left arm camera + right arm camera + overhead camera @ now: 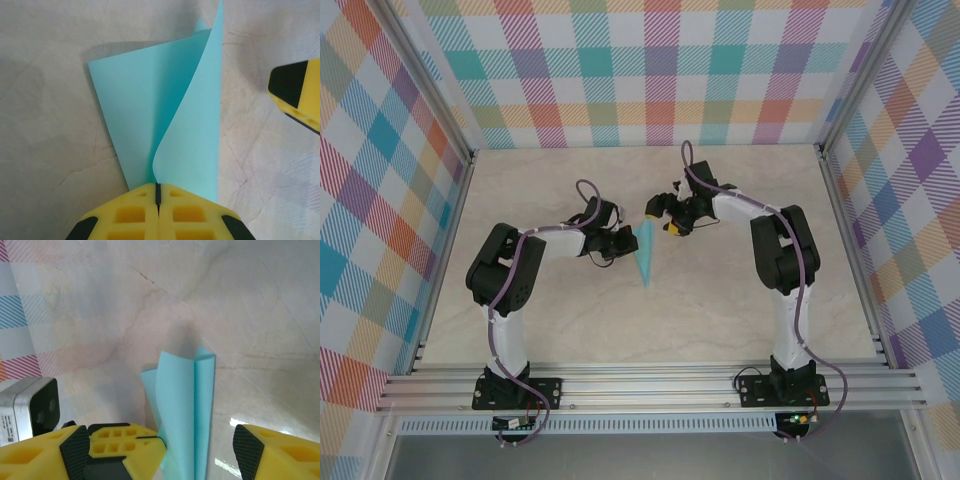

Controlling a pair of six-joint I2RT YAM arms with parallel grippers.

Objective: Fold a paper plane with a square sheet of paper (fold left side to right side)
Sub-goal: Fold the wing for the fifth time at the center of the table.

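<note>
Left wrist view: the left end effector has its fingers together, clamped on an edge of the paper plane (one flap curls upward). The right end effector has its fingers apart, above the tabletop near the plane.

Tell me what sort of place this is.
Probably a robot test cell in a lab: a marble-look table boxed in by plaid-printed walls, with an aluminium rail frame at the near edge carrying the left arm and right arm.
</note>
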